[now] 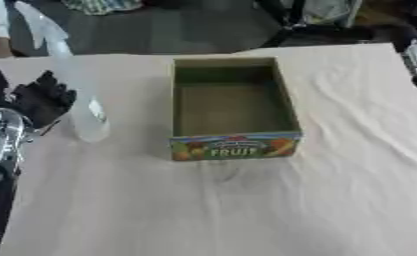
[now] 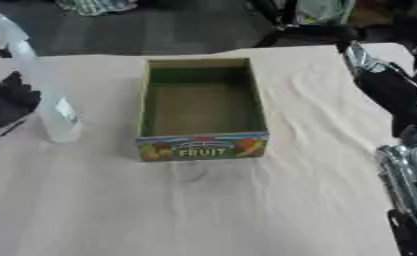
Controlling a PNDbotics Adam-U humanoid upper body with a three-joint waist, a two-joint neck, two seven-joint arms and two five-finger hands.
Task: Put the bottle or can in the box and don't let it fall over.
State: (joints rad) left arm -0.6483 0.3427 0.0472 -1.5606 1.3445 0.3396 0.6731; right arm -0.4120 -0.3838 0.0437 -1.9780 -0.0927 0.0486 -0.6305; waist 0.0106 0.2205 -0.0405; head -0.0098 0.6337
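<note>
A tall clear plastic bottle (image 1: 82,107) with a small white label stands upright on the cloth, left of the box. The open cardboard box (image 1: 233,146) has a green inside and a front panel that reads FRUIT, and nothing lies in it. My left hand (image 1: 38,100), black, is right beside the bottle on its left, well above the cloth. Whether it holds the bottle does not show. My right arm comes up the right edge in the right eye view, with the right hand (image 2: 360,56) near the table's far right corner, away from the box.
A wrinkled pale cloth (image 1: 246,210) covers the whole table. The table's far edge runs just behind the box, with dark floor and the legs of a stand (image 1: 290,25) beyond it. Bare cloth stretches in front of and to the right of the box.
</note>
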